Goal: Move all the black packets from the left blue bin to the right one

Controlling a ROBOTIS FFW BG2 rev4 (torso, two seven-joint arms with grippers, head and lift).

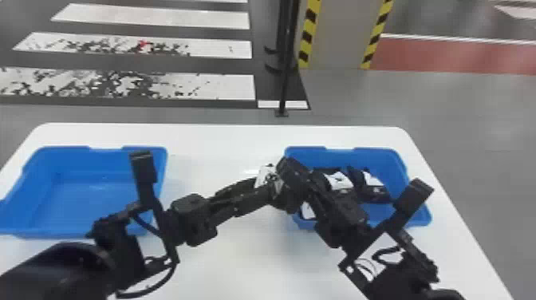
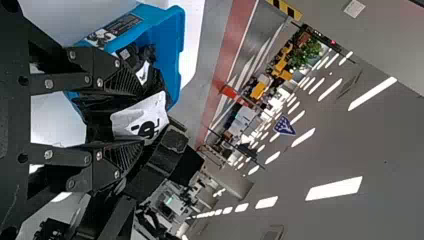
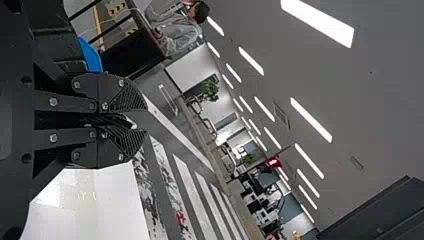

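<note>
In the head view my left gripper [image 1: 275, 187] meets my right gripper [image 1: 293, 173] at the near left corner of the right blue bin [image 1: 416, 211]. A black packet with a white label [image 1: 264, 176] is between them. The left wrist view shows the packet [image 2: 140, 117] filling the gap of my left gripper [image 2: 131, 119], which is opening. In the right wrist view my right gripper [image 3: 136, 122] is almost closed on a dark part of the packet [image 3: 112, 121]. More labelled black packets [image 1: 339, 180] lie in the right bin. The left blue bin [image 1: 95, 187] has a bare floor.
Both bins stand on a white table [image 1: 223, 139], far apart at left and right. Both forearms cross above its near half, with the right one over the right bin's near side. A dark post [image 1: 284, 79] rises beyond the table.
</note>
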